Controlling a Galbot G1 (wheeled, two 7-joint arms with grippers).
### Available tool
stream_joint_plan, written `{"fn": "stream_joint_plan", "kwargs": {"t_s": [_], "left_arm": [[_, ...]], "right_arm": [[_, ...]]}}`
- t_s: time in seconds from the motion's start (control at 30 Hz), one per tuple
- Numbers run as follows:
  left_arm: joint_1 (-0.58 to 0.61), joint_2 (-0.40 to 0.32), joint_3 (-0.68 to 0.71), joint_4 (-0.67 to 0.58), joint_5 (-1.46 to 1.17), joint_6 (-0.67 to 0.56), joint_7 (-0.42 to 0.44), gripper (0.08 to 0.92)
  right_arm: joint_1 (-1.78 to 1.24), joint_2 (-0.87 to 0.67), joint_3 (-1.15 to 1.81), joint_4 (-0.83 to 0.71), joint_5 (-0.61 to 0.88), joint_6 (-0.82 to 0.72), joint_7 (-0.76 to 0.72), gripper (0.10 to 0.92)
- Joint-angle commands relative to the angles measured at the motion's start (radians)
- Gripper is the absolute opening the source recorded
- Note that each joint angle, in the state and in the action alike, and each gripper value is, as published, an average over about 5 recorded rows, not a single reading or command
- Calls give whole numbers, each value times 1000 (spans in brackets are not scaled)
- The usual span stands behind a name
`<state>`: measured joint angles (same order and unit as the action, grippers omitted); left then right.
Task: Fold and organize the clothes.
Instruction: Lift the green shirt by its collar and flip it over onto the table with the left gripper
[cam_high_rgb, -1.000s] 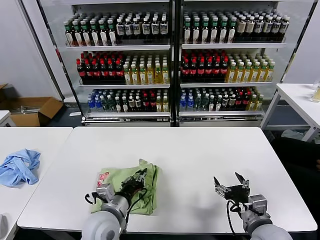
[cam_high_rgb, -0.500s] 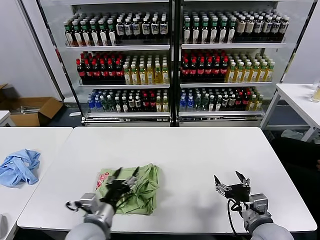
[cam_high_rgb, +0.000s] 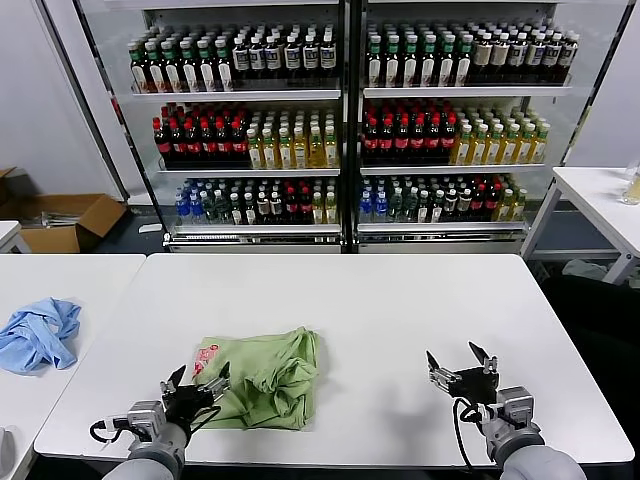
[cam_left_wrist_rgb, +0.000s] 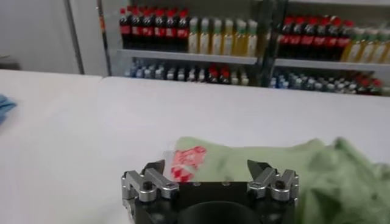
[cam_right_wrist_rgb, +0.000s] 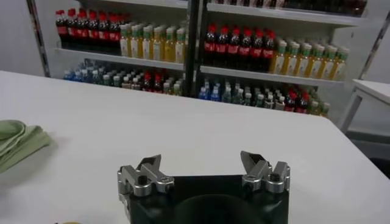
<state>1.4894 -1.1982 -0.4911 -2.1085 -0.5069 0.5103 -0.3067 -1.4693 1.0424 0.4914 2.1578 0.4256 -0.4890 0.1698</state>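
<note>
A light green shirt lies loosely folded and rumpled near the front edge of the white bench, a red-and-white print showing at its left corner, folds bunched toward the right.

Two rounded grey robot arms with black cables end in black-bodied grippers bearing silver, apparently screw-fastened finger mounts.

The head view looks forward and down over the white table, bottle shelves at twelve o'clock. Each wrist view sits low behind its own gripper, facing the shelves. All three share table and shelves.
</note>
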Motion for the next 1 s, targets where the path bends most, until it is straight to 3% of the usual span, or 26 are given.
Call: {"fn": "stream_joint_plan", "kwargs": {"t_s": [0.03,0.67,1.0], "left_arm": [[-49,12,-49,125,-24,14,8,823],[-70,12,-17,161,-3,7,53,803],[-42,1,-11,161,-20,-28,68,537]], "right_arm": [[3,0,-7,-5,0,1,0,823],[-18,12,13,4,-5,4,0,822],[-21,14,17,6,-6,6,0,822]]}}
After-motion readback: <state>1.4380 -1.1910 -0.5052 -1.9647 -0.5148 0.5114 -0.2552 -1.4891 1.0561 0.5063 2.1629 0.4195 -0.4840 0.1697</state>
